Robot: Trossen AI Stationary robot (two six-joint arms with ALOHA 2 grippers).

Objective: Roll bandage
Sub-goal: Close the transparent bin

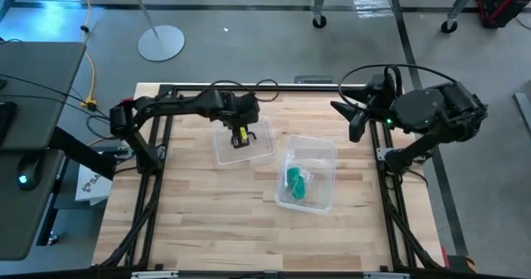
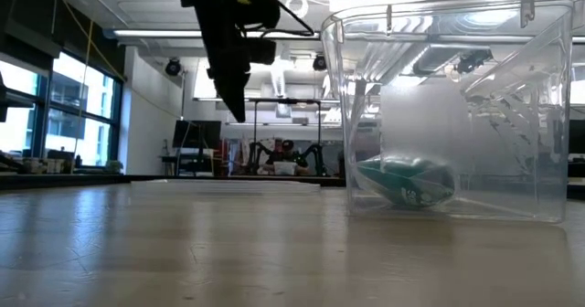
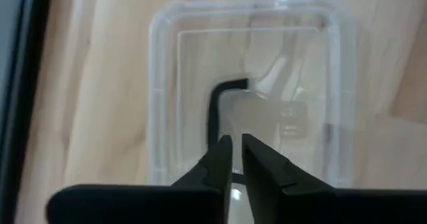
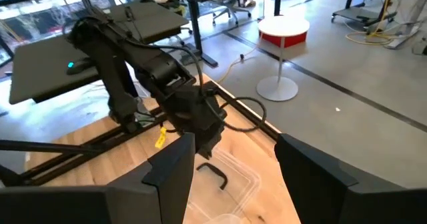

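The green bandage (image 1: 295,182) lies bunched inside crinkly clear plastic on the floor of an open clear box (image 1: 328,149) at the table's middle; it also shows in the low view (image 2: 407,181). The box's clear lid (image 1: 222,152) lies flat on the table to the left of the box, with its black handle (image 3: 217,104) up. My left gripper (image 3: 237,143) hangs above the lid, pointing down, its fingers nearly together and clear of the table (image 2: 236,115). My right gripper (image 1: 348,119) is open and empty, held high at the table's far right (image 4: 233,164).
The black frame rails (image 1: 149,159) run along the table's left and right sides. Bare wood (image 1: 216,221) lies between the box and the near edge. A small round white table stands on the floor beyond the table.
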